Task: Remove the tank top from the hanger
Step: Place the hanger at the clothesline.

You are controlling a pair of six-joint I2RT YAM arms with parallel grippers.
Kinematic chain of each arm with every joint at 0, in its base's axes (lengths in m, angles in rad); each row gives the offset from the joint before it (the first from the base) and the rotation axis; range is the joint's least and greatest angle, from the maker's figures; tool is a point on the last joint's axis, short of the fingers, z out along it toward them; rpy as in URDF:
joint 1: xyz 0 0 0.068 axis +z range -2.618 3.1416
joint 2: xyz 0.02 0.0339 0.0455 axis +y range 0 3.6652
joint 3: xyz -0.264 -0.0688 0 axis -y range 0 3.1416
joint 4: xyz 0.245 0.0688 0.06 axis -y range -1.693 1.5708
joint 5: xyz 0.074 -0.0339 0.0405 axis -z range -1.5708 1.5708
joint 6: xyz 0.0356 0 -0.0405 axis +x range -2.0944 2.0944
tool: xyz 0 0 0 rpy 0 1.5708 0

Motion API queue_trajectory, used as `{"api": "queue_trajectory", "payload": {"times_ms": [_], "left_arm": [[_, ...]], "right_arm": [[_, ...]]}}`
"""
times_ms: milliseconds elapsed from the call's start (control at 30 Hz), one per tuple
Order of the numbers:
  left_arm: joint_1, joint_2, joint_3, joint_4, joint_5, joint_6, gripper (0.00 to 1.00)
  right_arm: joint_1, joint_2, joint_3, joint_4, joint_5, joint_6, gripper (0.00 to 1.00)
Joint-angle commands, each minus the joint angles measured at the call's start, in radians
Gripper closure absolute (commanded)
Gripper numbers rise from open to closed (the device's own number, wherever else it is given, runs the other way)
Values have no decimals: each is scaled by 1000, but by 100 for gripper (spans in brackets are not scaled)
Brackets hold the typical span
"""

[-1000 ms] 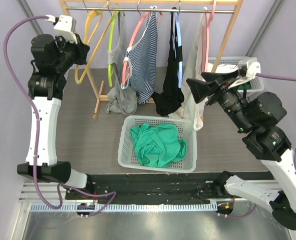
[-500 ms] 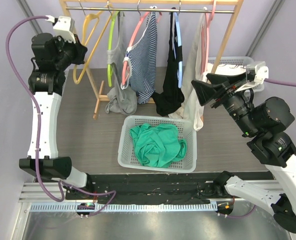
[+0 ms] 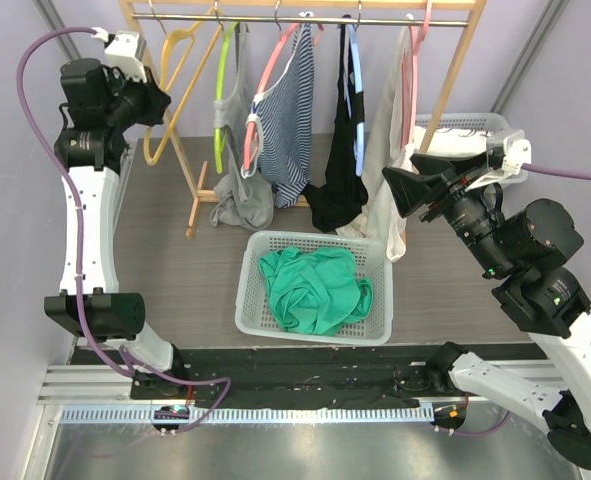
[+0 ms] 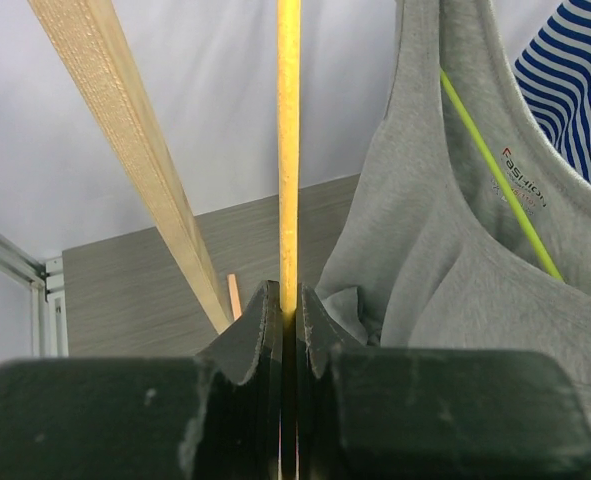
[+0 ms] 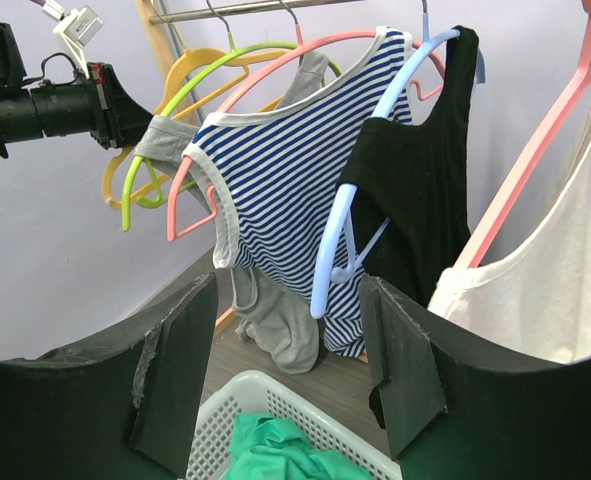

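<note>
Grey wood tabletop (image 3: 175, 270), lilac walls (image 3: 15, 230). Upper left, my left gripper (image 4: 287, 302) clamps the yellow hanger (image 4: 288, 150); my right gripper (image 5: 287, 345) gapes wide, holding nothing.

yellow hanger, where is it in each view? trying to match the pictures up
Top external: the yellow hanger is at upper left, at the rail's left end, clamped in the left gripper.
Left wrist: it is the vertical yellow bar at centre, running up from the shut jaws.
Right wrist: it is at upper left, beside the left arm.
Shared landmark: the grey tank top hangs just right of it in all three views.
</note>
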Motion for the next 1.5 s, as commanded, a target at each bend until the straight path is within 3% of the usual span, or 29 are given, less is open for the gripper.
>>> {"api": "queue_trajectory", "payload": {"times_ms": [0,100,133,300,433,667,733,767,867,967,1167,1467], "left_arm": [[3,-14,23,5,43,-1,100],[3,-46,-14,9,30,-2,95],[3,-56,-23,9,30,-2,76],[1,-161,-115,41,-19,25,25],[3,-191,-87,0,-59,47,3],[1,-252,-29,-2,-98,7,0],[3,-254,56,-29,-29,-83,0],[1,-260,80,-34,82,-131,0],[3,-292,49,70,256,-320,3],[-26,-284,20,118,306,-415,7],[-205,-225,-3,71,191,-299,8],[-290,-149,78,11,54,-170,8]], "right_arm": [[-1,-11,-1,25,-3,-10,34],[1,-13,-3,26,-6,-10,34],[-1,-11,-3,24,-6,-13,34],[-1,-11,-9,24,-3,-12,32],[-1,-8,-9,24,-5,-4,30],[-1,-14,-7,22,-11,7,30],[-1,-17,-9,21,-8,7,30],[-1,-17,-10,19,1,10,30],[-1,-4,-6,9,27,11,31],[-1,15,-4,-5,69,11,31],[-1,118,37,-4,145,-35,30],[-70,234,140,16,193,-82,27]]}}
